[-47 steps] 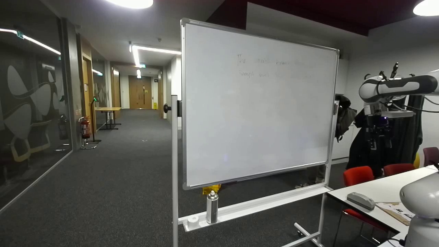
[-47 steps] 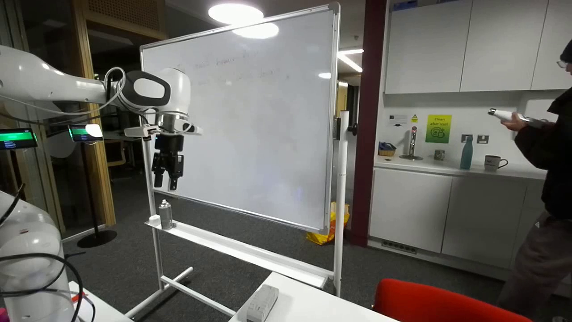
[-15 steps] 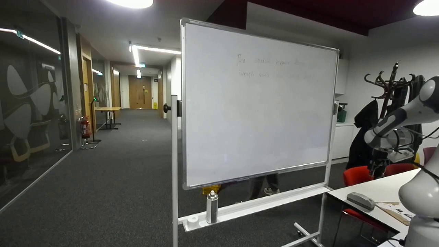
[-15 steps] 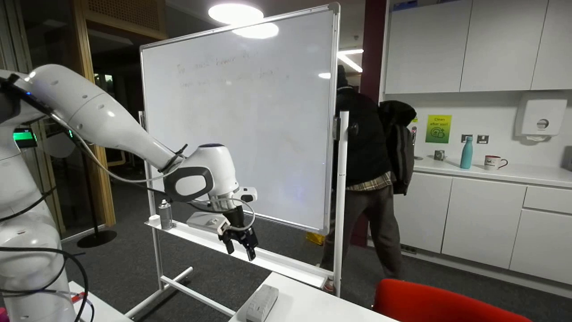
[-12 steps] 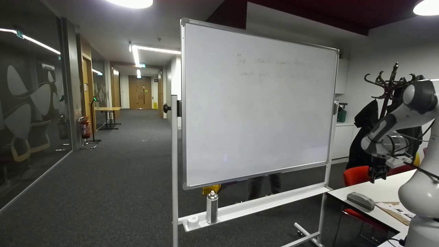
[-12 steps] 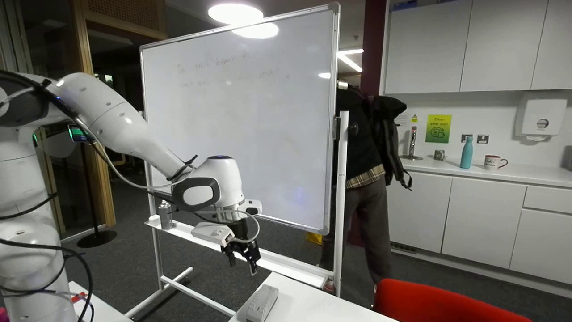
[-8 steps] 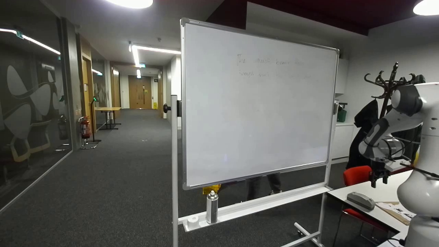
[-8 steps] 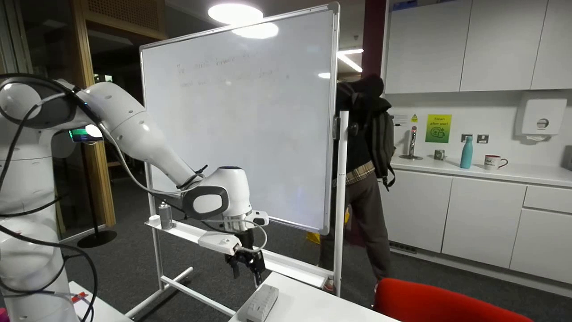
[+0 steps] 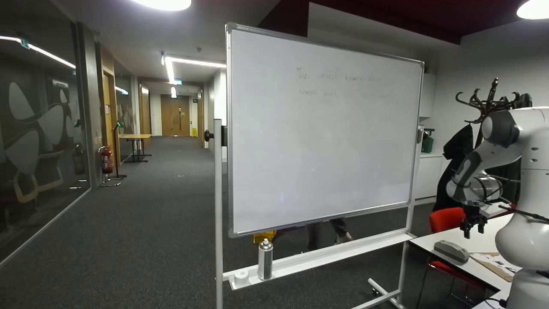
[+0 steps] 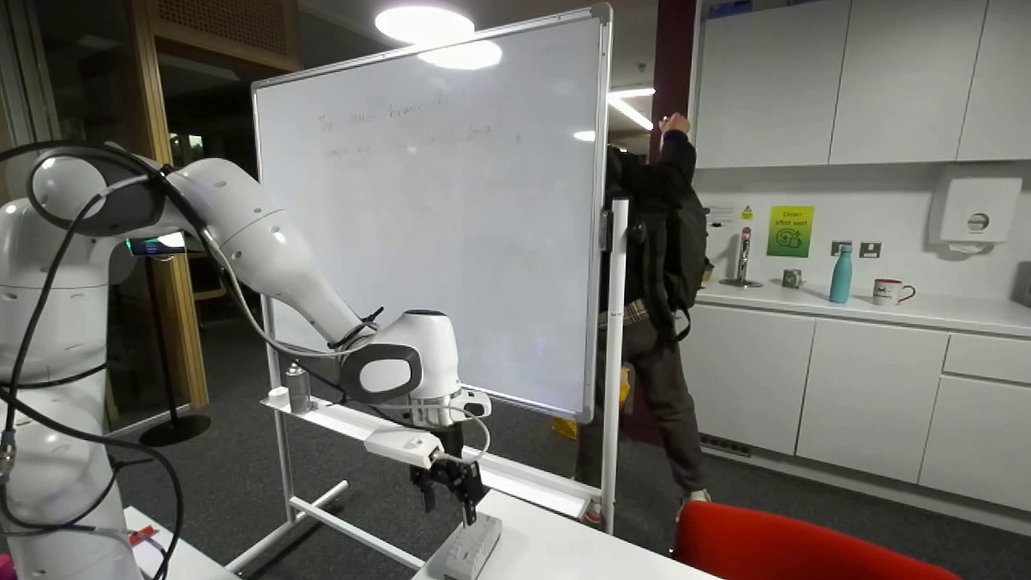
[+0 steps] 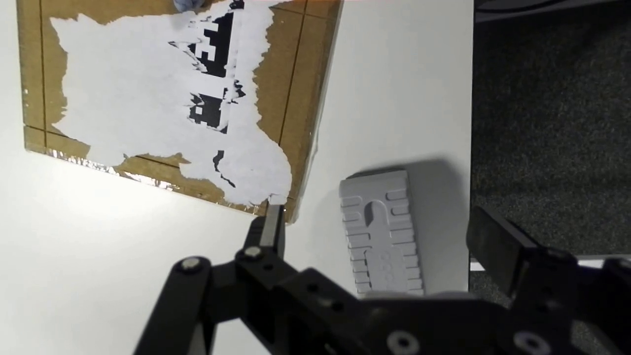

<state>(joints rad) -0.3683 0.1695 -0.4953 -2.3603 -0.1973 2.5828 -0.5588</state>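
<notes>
My hand (image 10: 449, 511) hovers close to the grey block (image 11: 384, 241), fingers (image 11: 495, 246) spread wide, holding nothing. The block lies on the worktop (image 11: 394, 98); near the block lies cardboard (image 11: 276, 64) with torn paper (image 11: 133, 93), farther off stands a whiteboard (image 9: 326, 146).

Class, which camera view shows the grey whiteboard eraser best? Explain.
The wrist view: the grey whiteboard eraser shows largest, its notched top clear, one end hidden. Both exterior views show it smaller on the white table; in an exterior view the eraser sits at the picture's bottom edge.
</notes>
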